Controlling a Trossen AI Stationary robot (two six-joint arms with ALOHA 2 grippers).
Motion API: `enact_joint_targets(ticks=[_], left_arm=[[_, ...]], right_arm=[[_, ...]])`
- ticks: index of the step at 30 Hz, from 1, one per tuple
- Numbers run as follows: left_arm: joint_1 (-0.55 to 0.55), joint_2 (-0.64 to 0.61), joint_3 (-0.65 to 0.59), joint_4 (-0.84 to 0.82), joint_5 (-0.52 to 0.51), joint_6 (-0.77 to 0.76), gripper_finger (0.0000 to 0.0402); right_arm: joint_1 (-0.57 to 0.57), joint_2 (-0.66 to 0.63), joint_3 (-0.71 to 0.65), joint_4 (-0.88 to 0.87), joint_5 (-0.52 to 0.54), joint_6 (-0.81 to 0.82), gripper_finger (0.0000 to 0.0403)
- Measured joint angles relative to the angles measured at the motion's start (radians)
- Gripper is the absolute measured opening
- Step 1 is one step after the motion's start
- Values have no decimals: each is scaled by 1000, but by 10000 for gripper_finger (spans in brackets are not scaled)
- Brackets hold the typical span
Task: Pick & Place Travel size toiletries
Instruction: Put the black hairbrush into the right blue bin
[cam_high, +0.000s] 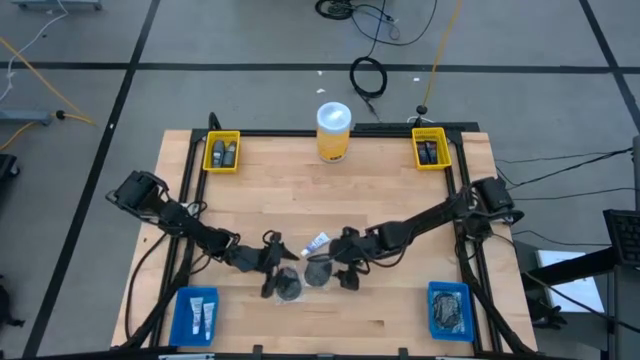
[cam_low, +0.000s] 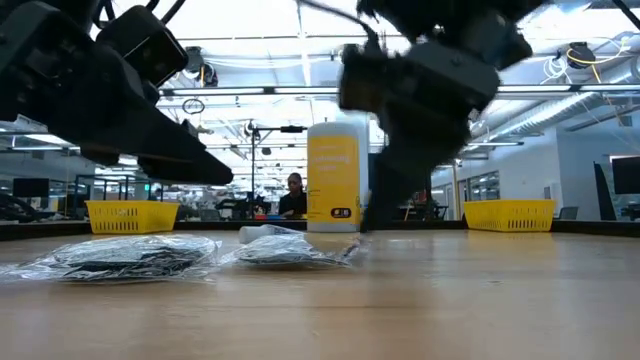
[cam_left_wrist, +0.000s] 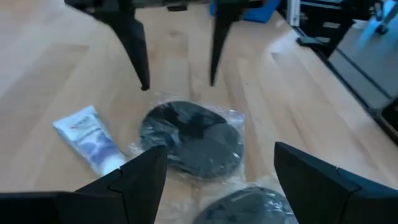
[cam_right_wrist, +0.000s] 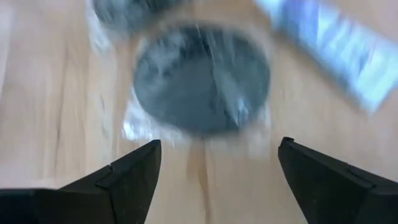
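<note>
Toiletries lie loose at the table's six o'clock: two bagged grey discs, one (cam_high: 318, 270) beside the other (cam_high: 288, 285), and a white tube (cam_high: 316, 241) just toward twelve o'clock. We hold our right gripper (cam_right_wrist: 214, 165), fingers spread, over the first disc; our left gripper (cam_left_wrist: 214, 171), also spread, hangs by the second. We judge this the approach; next comes descending squarely and closing on the crinkly wrap.

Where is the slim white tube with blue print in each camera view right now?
High view: white tube at table centre, just above the plastic-wrapped dark round disc.
Low view: pale tube behind the disc, left of the yellow jar.
Left wrist view: tube beside the disc.
Right wrist view: blurred tube beyond the disc.
Shared landmark: that disc.
</note>
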Motion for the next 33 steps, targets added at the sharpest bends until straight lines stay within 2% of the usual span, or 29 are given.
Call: enact_joint_targets(ticks=[4, 9, 13, 17, 23, 28, 33], left_arm=[[-1, 12, 0, 6, 39, -27, 291], [8, 117, 19, 69, 61, -54, 291], [30, 207, 74, 81, 95, -60, 291], [60, 274, 133, 77, 139, -63, 291], [92, 344, 192, 83, 143, -71, 291], [98, 345, 196, 80, 143, -73, 291], [98, 345, 196, 79, 100, -77, 291]], right_arm=[[-18, -4, -82, 53, -38, 108, 315], [-51, -1, -202, 371, -147, 254, 314], [-68, 15, -255, 516, -169, 351, 313], [-72, 16, -269, 554, -190, 399, 313], [-70, 18, -269, 565, -244, 423, 308], [-68, 19, -270, 568, -283, 426, 270], [-68, 19, -270, 563, -287, 427, 199]])
